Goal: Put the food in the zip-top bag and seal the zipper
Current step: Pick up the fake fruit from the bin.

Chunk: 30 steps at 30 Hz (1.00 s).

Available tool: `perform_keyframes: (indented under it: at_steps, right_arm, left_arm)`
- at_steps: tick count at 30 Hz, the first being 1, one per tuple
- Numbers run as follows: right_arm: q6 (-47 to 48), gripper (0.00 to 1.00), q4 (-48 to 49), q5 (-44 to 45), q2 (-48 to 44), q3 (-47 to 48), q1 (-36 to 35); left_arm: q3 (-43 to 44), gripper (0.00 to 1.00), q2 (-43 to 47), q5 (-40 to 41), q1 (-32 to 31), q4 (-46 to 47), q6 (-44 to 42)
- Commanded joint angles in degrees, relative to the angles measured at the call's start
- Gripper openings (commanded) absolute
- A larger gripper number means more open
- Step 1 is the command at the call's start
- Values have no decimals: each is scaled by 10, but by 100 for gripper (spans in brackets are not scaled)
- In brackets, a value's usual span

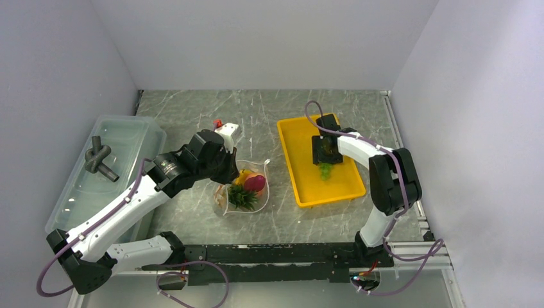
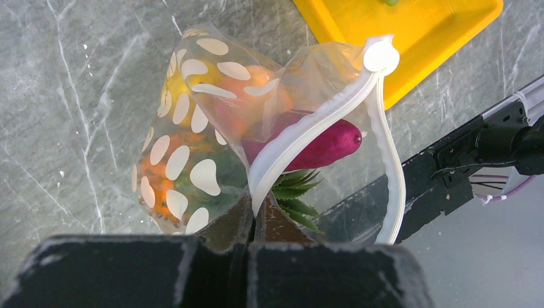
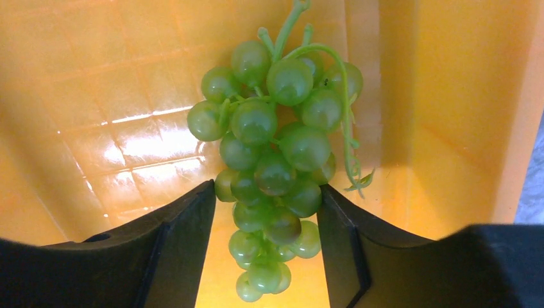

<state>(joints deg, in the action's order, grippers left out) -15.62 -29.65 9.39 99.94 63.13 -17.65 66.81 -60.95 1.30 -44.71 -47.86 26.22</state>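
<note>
Left gripper: clenched on the mouth edge of the clear crinkly zip-top bag with white dots, pinching right beside the whitish zipper strip. The bag mouth gapes just ahead of those jaws.

In the bag, beyond the jaws: orange toy pineapple with a green spiky crown, peach-coloured round fruit, dark red-purple piece, yellow piece. By my count 4 of 5 foods are in.

Right gripper: straddles the green plastic grape bunch, which lies on the floor of the yellow plastic tray. There's 1 finger at each flank, the stem end is past the fingertips, and the thin tail is back between the fingers. The pads look to be at the grapes, but I can't tell if they're actually biting.

Step in hand is the grape pick. To do it well:
- Squeeze across the fat middle of the bunch, not the tail (it's lumpy, so single grapes will likely roll out of the pads).
- Lift straight up, because the tray wall sits just outside 1 finger.
- Drop it between the 2 zipper lips. The pineapple crown sits near the mouth and could block entry.
- Run the zipper only after that.
</note>
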Motion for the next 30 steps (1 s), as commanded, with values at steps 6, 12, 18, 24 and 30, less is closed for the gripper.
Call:
perform_keyframes:
  at_steps: [6, 12, 18, 24, 30]
  right_arm:
    - [-9, 36, 8, -13, -31, 1, 2]
    - [-10, 29, 9, -18, -36, 0, 2]
    - [-18, 48, 24, -20, -28, -15, 2]
    - [-24, 51, 39, -25, -17, -25, 2]
    - [-26, 48, 44, -28, -4, -27, 1]
  left_arm:
    - [12, 0, 13, -8, 0, 8, 6]
    - [12, 0, 12, -8, 1, 11, 7]
    - [11, 0, 11, -16, 0, 12, 9]
    - [10, 0, 12, -15, 1, 11, 11]
    - [9, 0, 10, -16, 0, 14, 12]
